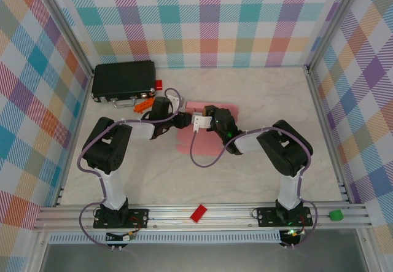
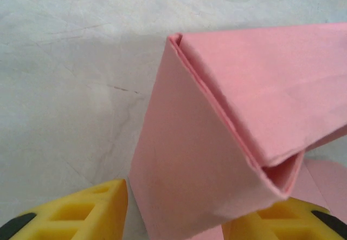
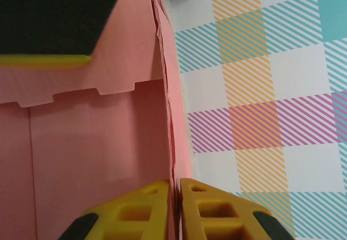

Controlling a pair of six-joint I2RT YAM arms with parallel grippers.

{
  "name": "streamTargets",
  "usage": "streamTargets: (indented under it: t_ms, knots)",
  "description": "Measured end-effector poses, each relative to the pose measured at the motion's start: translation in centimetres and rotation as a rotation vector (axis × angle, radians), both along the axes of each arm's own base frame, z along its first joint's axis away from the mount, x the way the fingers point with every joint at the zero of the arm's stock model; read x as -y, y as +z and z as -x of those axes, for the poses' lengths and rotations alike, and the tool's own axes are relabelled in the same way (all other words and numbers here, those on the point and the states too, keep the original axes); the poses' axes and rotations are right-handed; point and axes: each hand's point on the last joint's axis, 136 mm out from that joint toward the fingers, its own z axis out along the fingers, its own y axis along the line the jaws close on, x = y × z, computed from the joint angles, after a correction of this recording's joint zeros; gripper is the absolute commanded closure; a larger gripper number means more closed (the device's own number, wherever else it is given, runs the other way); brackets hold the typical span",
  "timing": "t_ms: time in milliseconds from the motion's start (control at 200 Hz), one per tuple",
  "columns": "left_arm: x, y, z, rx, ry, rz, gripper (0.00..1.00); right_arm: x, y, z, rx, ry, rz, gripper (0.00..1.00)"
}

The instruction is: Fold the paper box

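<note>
Beyond my left gripper [image 1: 182, 121] and off to its left, the black case [image 1: 123, 81] lies flat with a small red block [image 1: 158, 85] at its right-hand end. Both are well clear of the jaws. Those left jaws stand partly spread, and the folded part of the paper box [image 2: 260, 88] fills the gap between them. The pink card meets the right-hand yellow finger and sits just beside the other one. I cannot tell whether they squeeze it or merely straddle it. Ahead of the fingertips the box rises as a creased ridge, with bare table [image 2: 70, 88] to its left. The right gripper [image 3: 177, 185] faces the left one, close by across the box. Its jaws are pressed together, pinching one thin upright wall of the box edge-on. The rest of the card opens out to the left of those fingers, with a notched flap edge farther ahead of them.
</note>
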Motion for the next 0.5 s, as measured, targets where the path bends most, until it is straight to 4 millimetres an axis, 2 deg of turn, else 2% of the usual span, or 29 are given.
streamTargets:
  t_ms: [245,500]
  knots:
    - [-0.12,-0.60,-0.19,-0.009,0.024,-0.007,0.65,-0.02,0.01,-0.03,0.000,0.000,0.000,0.86]
    - [0.01,-0.71,-0.23,-0.003,0.042,-0.024,0.68,-0.08,-0.03,-0.13,0.000,-0.001,0.000,0.86]
